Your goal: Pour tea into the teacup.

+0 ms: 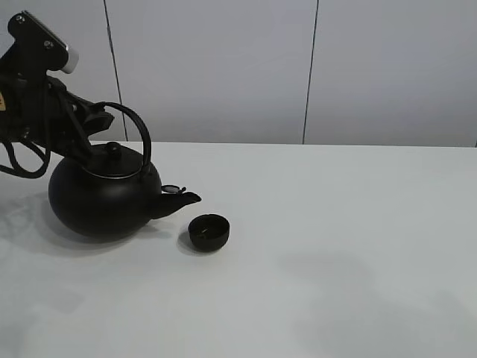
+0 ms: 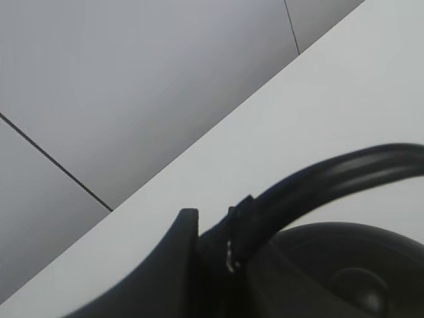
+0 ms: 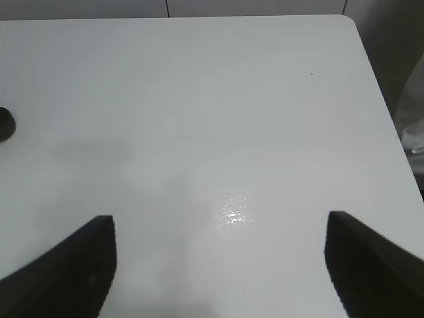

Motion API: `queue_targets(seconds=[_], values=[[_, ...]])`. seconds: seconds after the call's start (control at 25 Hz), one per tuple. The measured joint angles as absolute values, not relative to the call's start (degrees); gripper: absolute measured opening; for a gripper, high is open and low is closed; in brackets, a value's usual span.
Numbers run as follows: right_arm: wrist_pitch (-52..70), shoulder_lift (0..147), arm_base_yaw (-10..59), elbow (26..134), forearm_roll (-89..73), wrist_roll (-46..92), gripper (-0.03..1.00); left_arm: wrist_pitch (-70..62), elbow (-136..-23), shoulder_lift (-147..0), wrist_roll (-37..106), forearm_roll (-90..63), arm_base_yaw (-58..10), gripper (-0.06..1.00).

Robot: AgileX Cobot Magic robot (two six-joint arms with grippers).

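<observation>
A big round black kettle [image 1: 104, 195] with an arched handle [image 1: 138, 127] is at the left of the white table [image 1: 335, 261]. Its spout [image 1: 186, 198] points right, ending just short of the teacup. The teacup [image 1: 209, 232], small, matte black and handleless, stands upright beside the spout. My left gripper [image 1: 95, 121] is shut on the kettle's handle; in the left wrist view it [image 2: 222, 242] clamps the handle [image 2: 331, 175] above the kettle's body [image 2: 344, 265]. My right gripper [image 3: 218, 265] is open and empty over bare table; it does not show in the exterior high view.
A grey panelled wall [image 1: 223, 67] runs behind the table. The table's right edge and rounded far corner [image 3: 351, 23] show in the right wrist view. A small dark shape [image 3: 4, 124] sits at that view's edge; I cannot tell what it is.
</observation>
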State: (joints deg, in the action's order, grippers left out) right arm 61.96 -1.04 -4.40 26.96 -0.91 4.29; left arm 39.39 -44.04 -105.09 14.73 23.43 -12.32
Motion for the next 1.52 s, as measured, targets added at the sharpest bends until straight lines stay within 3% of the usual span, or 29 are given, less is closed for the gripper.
queue_targets(seconds=[1.52], values=[[62.0, -1.0, -4.4, 27.0, -0.9, 4.3, 0.59, 38.7, -45.8, -106.5, 17.3, 26.3, -13.0, 0.1]])
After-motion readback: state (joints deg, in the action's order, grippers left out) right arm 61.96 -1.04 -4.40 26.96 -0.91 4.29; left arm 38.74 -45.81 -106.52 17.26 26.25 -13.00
